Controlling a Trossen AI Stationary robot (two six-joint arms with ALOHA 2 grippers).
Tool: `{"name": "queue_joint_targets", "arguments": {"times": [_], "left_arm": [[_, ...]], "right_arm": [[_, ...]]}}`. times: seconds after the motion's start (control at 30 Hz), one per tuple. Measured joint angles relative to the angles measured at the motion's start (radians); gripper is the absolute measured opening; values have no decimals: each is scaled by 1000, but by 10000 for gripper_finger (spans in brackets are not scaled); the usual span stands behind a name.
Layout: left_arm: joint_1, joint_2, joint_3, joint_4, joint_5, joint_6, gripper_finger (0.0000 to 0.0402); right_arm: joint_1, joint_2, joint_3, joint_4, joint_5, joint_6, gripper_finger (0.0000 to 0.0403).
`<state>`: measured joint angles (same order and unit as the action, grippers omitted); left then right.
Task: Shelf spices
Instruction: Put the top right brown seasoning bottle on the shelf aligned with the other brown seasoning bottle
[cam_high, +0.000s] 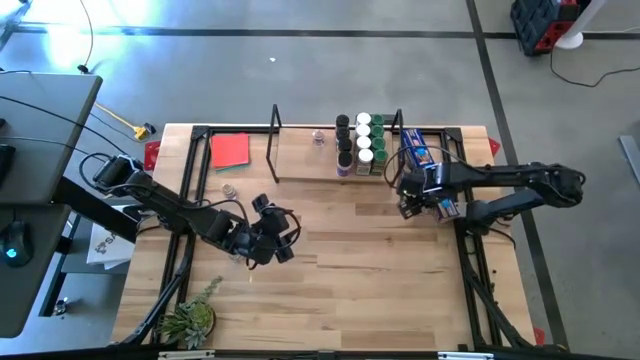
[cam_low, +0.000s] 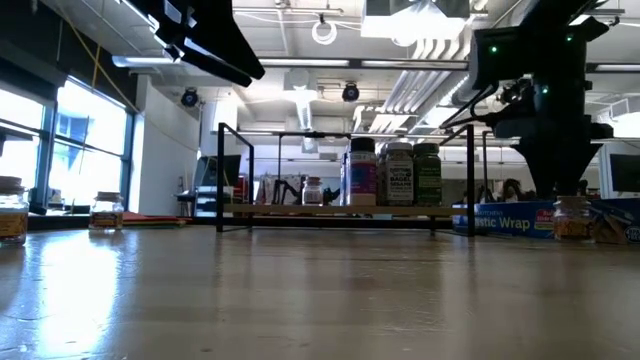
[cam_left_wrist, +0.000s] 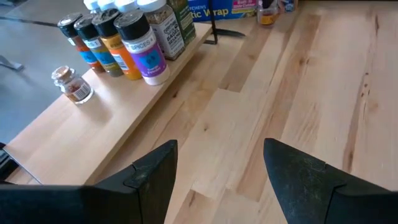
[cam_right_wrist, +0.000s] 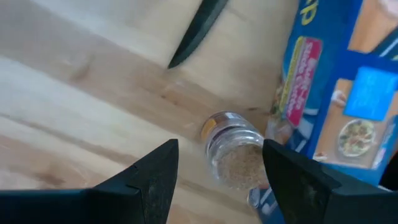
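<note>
The shelf (cam_high: 310, 168) stands at the table's far side, with a cluster of spice jars (cam_high: 360, 145) at its right end and one small jar (cam_high: 318, 138) to their left. They also show in the left wrist view (cam_left_wrist: 127, 37). My right gripper (cam_right_wrist: 219, 168) is open above a clear jar of beige spice (cam_right_wrist: 233, 152), which stands on the table beside the blue box (cam_right_wrist: 336, 93). In the low view this jar (cam_low: 573, 218) stands below the gripper. My left gripper (cam_left_wrist: 217, 174) is open and empty above the table's middle left (cam_high: 275, 238).
A loose jar (cam_high: 229, 190) stands on the table left of the shelf; the low view shows two jars at the left (cam_low: 107, 210). A red flat object (cam_high: 230, 150) lies at the far left and a small plant (cam_high: 190, 318) at the near left corner.
</note>
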<state>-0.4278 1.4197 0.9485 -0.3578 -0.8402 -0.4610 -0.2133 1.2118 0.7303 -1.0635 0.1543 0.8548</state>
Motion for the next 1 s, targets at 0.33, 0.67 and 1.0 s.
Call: {"name": "queue_joint_targets", "arguments": {"times": [0.33,0.67,1.0], "left_arm": [[-10,0,0,10,0,0,234],[-13,0,0,13,-1,0,234],[-13,0,0,15,7,0,234]], "right_arm": [[26,0,0,-24,-15,36,227],[88,64,0,190,-183,38,227],[262,74,103,599,-260,-198,227]]}}
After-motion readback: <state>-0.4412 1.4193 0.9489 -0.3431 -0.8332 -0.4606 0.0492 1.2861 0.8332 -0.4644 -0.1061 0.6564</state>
